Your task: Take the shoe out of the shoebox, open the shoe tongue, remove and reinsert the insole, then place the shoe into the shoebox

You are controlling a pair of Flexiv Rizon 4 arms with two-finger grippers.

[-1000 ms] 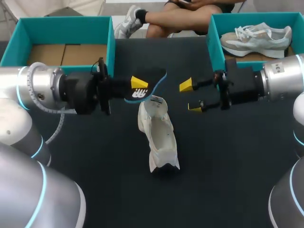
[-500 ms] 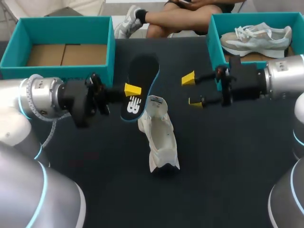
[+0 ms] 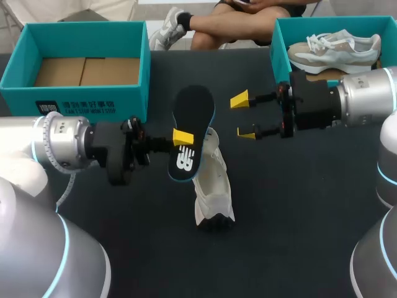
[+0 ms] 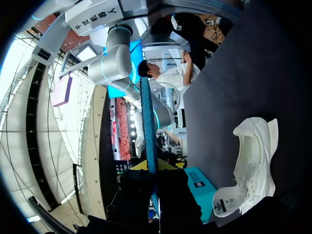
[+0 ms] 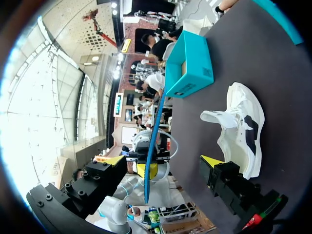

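Dark, matte, even surface under everything. At its far left corner, a teal cardboard left shoebox: straight walls, open top, plain brown floor inside. At the far right corner, a matching right shoebox, with a pale grey-and-white laced sneaker lying in it.

Around the middle of the surface, the white shoe: soft, creased upper, throat gaping wide, set lengthwise from the far side toward the near edge. From the wrist views, a floppy white tongue folded outward and dark patches on the shoe's side.

Above the shoe's far end, the insole: a long, thin, rounded oval, black face with white print, blue rim. Held off the surface and tilted up, its lower end overlapping the shoe in the head view; cannot tell whether touching. Seen edge-on from the left wrist as a narrow blue strip.

Left pincer, reaching in from the left edge, closed tight on the insole near its printed end, one yellow tip on the face, the other behind it.

Right pincer, in from the right edge just before the right shoebox, spread wide, nothing between its tips, clear of the insole.

Bare dark surface between shoe and right pincer, and along the near edge.
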